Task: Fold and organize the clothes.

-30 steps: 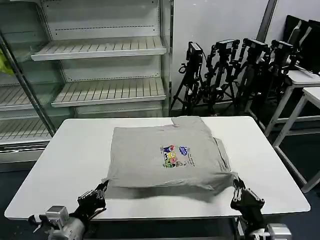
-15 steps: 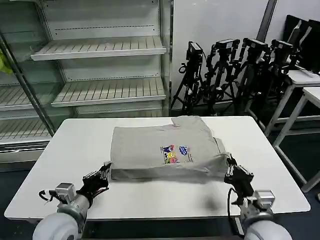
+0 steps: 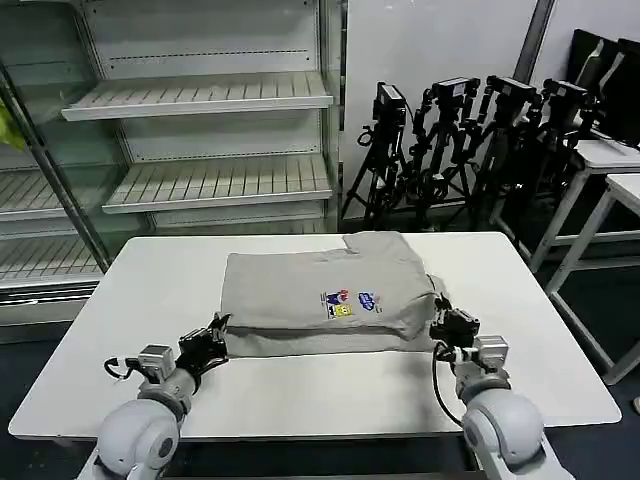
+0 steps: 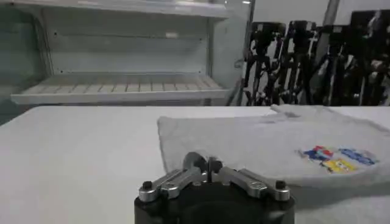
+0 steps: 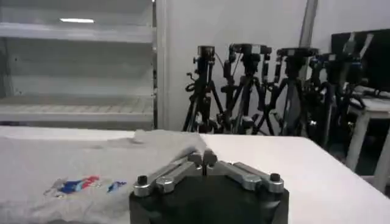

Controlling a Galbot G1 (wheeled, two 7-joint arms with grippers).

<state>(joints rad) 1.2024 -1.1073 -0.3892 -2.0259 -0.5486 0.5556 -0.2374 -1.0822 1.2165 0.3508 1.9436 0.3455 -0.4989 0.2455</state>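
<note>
While the grey shirt (image 3: 325, 290) lies mid-tabletop (image 3: 150, 290), half folded, both the left claw (image 3: 212, 335) and right claw (image 3: 447, 322) pinch its near corners shut; soft, light cloth like this is probably best held at edges.

The head camera looks forward and down from above the robot's shoulders, taking in the whole white table (image 3: 130, 300) with the shelving unit (image 3: 200, 100) and tripods (image 3: 470, 140) behind it. The left wrist camera sits low, just behind the left gripper (image 4: 208, 165), facing level across the tabletop toward the shelving. The right wrist camera sits equally low behind the right gripper (image 5: 204, 159), facing the tripods. All three views share the grey shirt (image 3: 320, 290) and its chest print (image 3: 348, 303), which the wrist views see near and at a shallow angle.
</note>
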